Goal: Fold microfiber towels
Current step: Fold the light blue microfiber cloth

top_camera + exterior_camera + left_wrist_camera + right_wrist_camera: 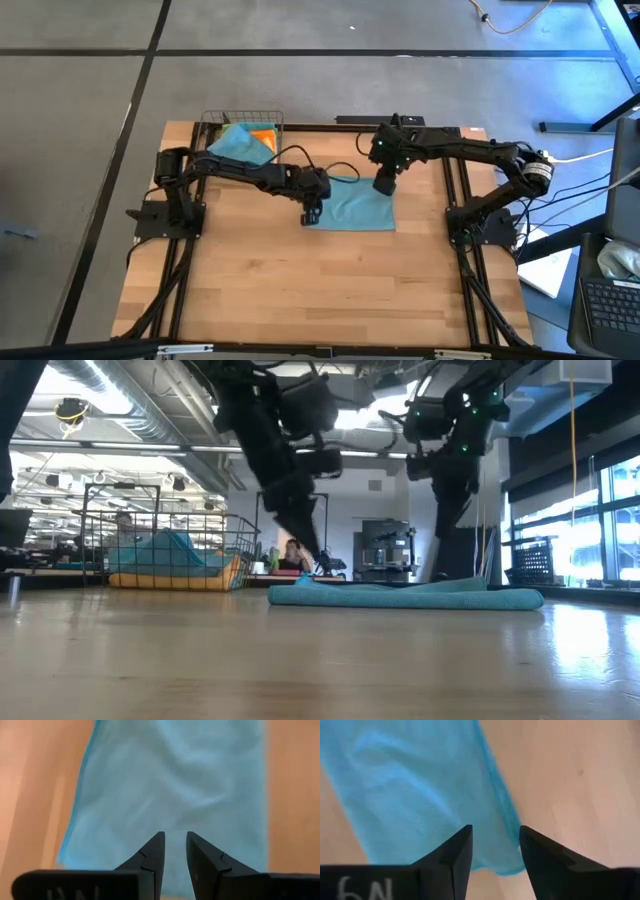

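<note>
Step in hand: looks to me like one fold is done and both grippers are empty above the teal towel [355, 204], which lies flat on the table [300, 290] between and under them.
Basket: wire basket [243, 125] sits well behind the left gripper, with another teal cloth [238, 143] and an orange one [264, 135] piled in it, not folded yet.
Left gripper: left gripper [311, 214] hangs right over the towel's left edge, fingers pointing down, jaws a narrow gap apart with nothing between them; in the wrist view the cloth spreads out just ahead of the fingertips [156, 842].
Right gripper: right gripper [386, 184] hovers above the towel's far right corner, jaws noticeably wider than the left's, empty; towel edge runs right past its fingers [462, 845].
Arm pose: both arms reach in from the sides, wrists bent down.
Next move: probably another fold, so each gripper needs a clean pinch on an edge, without dragging the limp cloth out of shape.
</note>
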Available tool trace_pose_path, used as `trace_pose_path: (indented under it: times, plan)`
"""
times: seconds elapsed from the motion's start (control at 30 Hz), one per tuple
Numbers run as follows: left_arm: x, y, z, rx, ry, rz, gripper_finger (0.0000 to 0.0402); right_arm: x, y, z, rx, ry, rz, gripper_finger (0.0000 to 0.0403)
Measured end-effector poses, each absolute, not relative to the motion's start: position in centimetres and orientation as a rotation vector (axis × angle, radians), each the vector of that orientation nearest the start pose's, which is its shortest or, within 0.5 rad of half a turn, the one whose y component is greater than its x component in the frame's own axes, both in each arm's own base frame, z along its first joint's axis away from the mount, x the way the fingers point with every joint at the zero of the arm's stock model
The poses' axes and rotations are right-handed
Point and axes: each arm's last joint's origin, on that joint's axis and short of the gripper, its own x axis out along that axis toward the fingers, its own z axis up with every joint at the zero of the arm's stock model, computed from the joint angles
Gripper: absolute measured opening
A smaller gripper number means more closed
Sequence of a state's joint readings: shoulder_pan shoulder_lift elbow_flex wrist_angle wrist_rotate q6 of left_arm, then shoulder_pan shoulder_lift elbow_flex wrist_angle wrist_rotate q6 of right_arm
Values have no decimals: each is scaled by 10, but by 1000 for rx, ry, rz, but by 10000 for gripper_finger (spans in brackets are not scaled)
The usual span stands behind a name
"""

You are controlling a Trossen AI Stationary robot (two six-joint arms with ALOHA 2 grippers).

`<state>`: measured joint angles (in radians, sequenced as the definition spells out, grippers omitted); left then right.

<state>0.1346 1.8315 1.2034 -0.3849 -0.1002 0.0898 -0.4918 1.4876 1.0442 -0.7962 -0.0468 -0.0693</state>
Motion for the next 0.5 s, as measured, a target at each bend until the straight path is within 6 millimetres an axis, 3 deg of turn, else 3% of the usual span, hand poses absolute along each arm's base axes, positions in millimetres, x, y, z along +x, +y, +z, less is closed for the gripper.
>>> trace_pose_path:
  times: [0.1, 0.27, 0.33, 0.5]
  plan:
    - [375, 53, 176, 114, 998, 120, 70, 241, -128, 217, 331, 1235, -357, 159]
    - [376, 63, 150, -2, 1083, 111, 69, 241, -110, 201, 658, 1199, -232, 149]
    - [374, 64, 137, -59, 1138, 122, 69, 242, -97, 191, 697, 1216, -215, 145]
    - [373, 63, 134, -140, 1161, 172, 69, 241, -64, 162, 698, 1246, -208, 132]
